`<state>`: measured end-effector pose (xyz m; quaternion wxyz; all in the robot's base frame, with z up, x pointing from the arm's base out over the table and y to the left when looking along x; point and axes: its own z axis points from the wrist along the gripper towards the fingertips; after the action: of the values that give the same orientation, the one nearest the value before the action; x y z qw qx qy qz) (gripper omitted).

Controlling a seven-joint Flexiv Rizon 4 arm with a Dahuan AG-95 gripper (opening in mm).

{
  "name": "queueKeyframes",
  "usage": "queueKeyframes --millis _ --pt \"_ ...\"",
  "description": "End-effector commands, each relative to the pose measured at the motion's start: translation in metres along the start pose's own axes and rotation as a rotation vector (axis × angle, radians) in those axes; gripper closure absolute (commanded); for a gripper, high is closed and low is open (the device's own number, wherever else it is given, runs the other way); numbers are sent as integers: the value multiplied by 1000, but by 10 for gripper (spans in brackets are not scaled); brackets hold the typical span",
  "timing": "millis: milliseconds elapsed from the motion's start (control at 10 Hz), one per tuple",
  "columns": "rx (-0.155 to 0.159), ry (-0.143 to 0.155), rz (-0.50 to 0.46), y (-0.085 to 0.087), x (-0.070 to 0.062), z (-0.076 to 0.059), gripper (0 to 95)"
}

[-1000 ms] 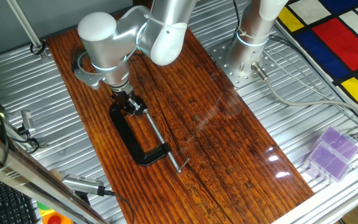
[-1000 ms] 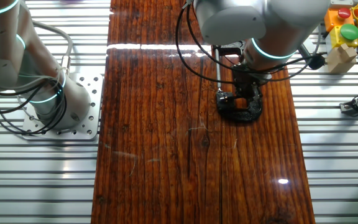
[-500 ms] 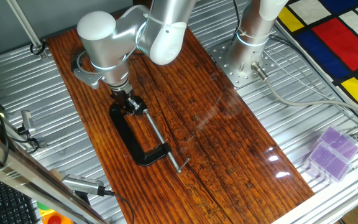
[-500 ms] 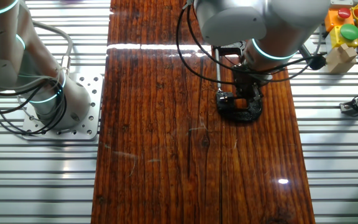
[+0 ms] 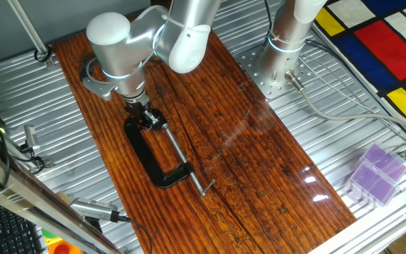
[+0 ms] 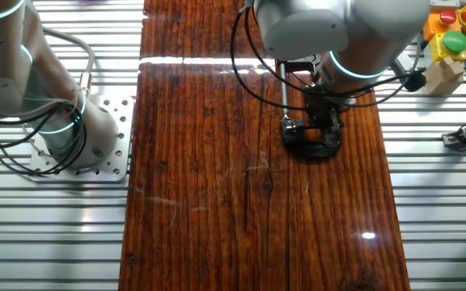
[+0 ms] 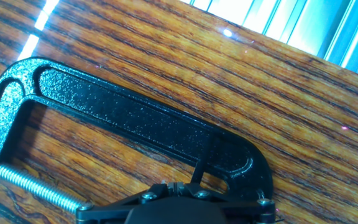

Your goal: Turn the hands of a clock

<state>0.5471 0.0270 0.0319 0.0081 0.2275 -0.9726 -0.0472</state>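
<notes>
Pincer (image 6: 320,128) stands low over the clamp (image 5: 155,154) at upper left of the worktop (image 5: 245,155); whether it is clenched or released, I cannot tell.

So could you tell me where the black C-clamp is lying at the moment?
The C-clamp lies flat on the wooden board, near its left edge in one fixed view, with the gripper at its far jaw end.
</notes>
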Motion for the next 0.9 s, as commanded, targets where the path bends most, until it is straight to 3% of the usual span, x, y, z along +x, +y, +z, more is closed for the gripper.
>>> queueKeyframes --millis 100,900 --pt "0 1 -4 0 0 -1 950" --pt "3 3 -17 -6 3 -3 950"
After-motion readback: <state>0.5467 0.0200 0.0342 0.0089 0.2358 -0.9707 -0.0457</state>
